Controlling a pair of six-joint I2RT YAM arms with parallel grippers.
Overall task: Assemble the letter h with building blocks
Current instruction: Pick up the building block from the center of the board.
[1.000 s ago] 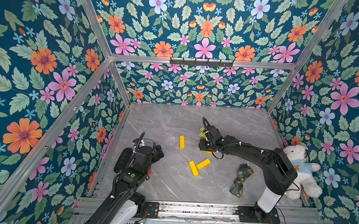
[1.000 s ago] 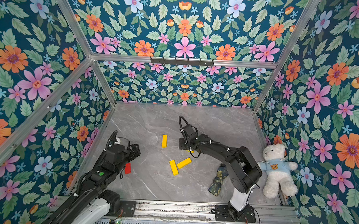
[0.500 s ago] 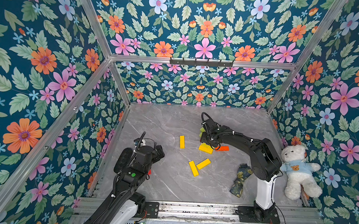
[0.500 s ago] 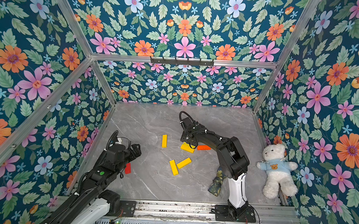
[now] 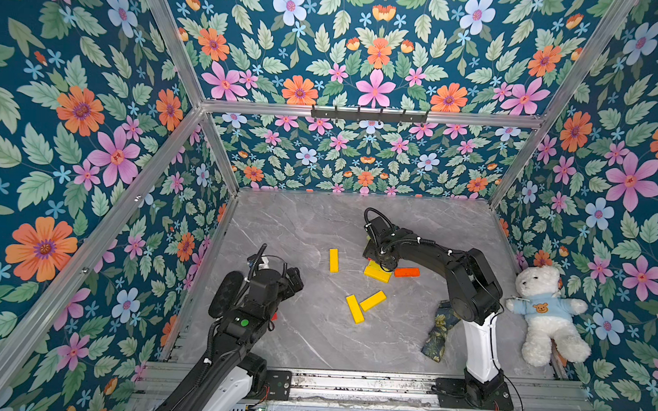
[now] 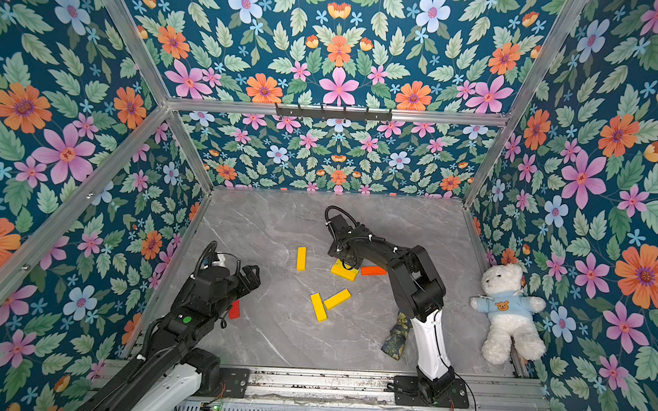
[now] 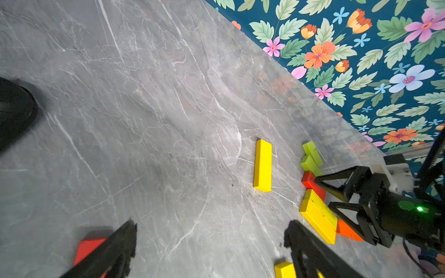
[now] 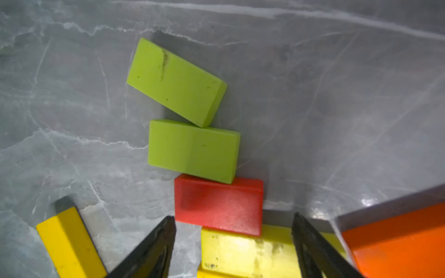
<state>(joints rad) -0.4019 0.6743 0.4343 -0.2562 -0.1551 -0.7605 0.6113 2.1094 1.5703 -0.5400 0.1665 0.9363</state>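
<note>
Two black fingers (image 8: 154, 248) of my right claw (image 8: 233, 216) stand spread apart, released and holding nothing. They hang low over a pair of yellow blocks (image 8: 248, 252) pressed side by side near the middle of the counter (image 5: 299, 220). A short red block (image 8: 218, 204) touches that pair just ahead of my fingertips. A lime-green block (image 8: 193, 150) touches the red one. A second lime-green block (image 8: 177, 80), tilted, meets the first at a corner, and the chain runs toward the counter's far edge. An orange block (image 8: 397, 240) lies just beside the yellow pair, on the side toward the right edge. A lone yellow block (image 5: 333, 260) lies apart on the other side, pointing at the far edge.

Nearer the front edge, two more yellow blocks (image 5: 354, 309) (image 5: 372, 300) touch at one end in a V. All these building blocks lie flat and loose.

My left claw (image 7: 210, 223) is also released, fingers wide, hovering empty near the left edge. Another red block (image 6: 234, 309) lies by it, partly hidden behind one finger in the left wrist view.

A dark floral cloth scrap (image 5: 438, 336) lies beside my right arm, toward the front edge. A white teddy bear (image 5: 542, 314) lies along the right edge.
</note>
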